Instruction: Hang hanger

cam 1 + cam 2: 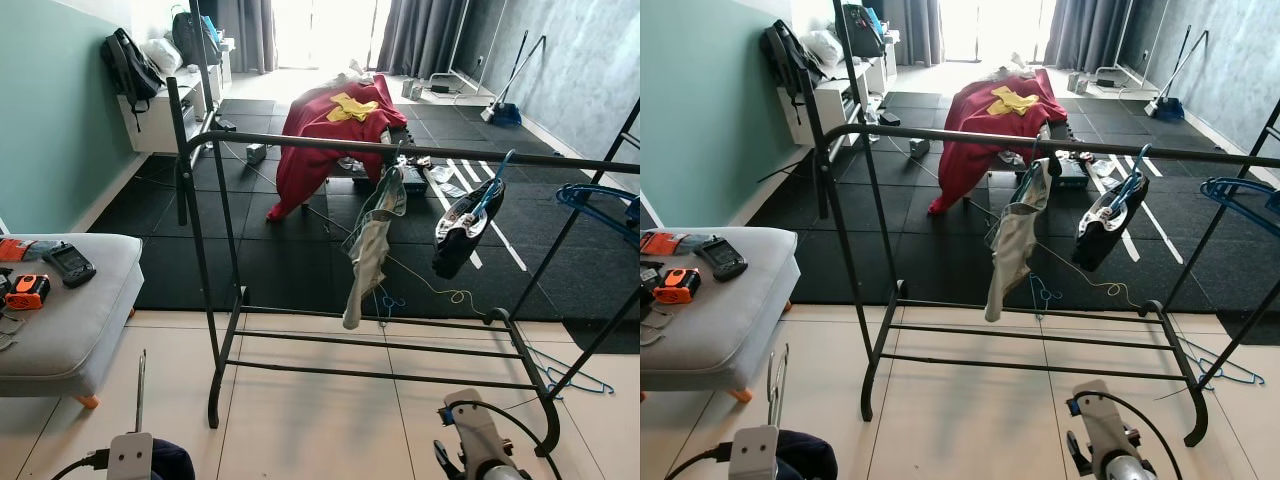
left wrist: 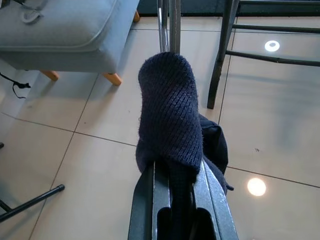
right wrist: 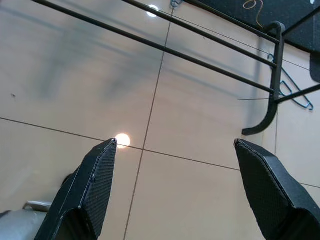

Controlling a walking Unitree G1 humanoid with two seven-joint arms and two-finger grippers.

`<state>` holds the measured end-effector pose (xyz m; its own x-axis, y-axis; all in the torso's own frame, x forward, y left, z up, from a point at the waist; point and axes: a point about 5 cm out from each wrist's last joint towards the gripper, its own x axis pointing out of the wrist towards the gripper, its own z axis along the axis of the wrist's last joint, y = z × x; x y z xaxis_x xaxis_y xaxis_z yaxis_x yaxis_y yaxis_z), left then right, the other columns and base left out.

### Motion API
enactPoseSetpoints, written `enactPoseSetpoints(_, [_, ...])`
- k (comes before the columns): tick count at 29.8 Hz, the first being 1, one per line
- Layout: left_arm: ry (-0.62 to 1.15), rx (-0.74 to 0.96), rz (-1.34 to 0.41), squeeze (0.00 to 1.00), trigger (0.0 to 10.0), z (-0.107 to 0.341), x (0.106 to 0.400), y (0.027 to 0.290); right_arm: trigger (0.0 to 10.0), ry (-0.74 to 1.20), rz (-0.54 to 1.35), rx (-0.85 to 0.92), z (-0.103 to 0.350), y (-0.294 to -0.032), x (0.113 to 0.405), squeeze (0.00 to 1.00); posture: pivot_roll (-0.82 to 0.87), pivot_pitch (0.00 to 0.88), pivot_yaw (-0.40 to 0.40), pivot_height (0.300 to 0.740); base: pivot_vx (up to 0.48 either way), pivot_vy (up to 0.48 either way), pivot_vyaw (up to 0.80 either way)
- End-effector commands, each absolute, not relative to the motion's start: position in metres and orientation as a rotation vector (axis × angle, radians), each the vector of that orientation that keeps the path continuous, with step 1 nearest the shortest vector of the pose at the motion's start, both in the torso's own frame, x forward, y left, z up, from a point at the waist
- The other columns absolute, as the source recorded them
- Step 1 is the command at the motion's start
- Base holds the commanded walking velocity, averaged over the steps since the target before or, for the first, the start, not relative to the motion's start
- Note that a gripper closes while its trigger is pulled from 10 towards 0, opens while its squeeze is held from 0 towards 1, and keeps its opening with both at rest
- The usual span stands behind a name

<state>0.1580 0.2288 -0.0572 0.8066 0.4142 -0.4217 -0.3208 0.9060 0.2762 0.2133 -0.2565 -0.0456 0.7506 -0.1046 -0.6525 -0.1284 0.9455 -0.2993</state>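
Black rack: 2 garments hung; left gripper grips dark knit.

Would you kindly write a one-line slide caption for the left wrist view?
Left gripper shut on a dark knitted garment on a metal hanger, above the tiled floor beside a grey ottoman.

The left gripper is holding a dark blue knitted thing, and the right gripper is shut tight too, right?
Not quite. The left gripper does hold the dark blue knitted cloth, but the right gripper is open: the right wrist view shows its two black fingers wide apart above the tiled floor.
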Motion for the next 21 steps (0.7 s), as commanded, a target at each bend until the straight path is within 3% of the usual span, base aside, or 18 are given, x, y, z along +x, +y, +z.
enactPoseSetpoints(1, [0.492, 0.197, 0.377, 0.00, 10.0, -0.059, 0.154, 0.221, 10.0, 0.755, 0.005, -0.322, -0.049, -0.262, 0.206, 0.00, 0.03, 0.000, -0.058, 0.740, 0.000, 0.000, 0.00])
enactPoseSetpoints(21, [0.474, 0.199, 0.313, 0.00, 10.0, -0.055, 0.160, 0.216, 10.0, 0.730, 0.047, -0.285, -0.045, -0.245, 0.221, 0.00, 0.04, 0.000, -0.047, 0.740, 0.000, 0.000, 0.00])
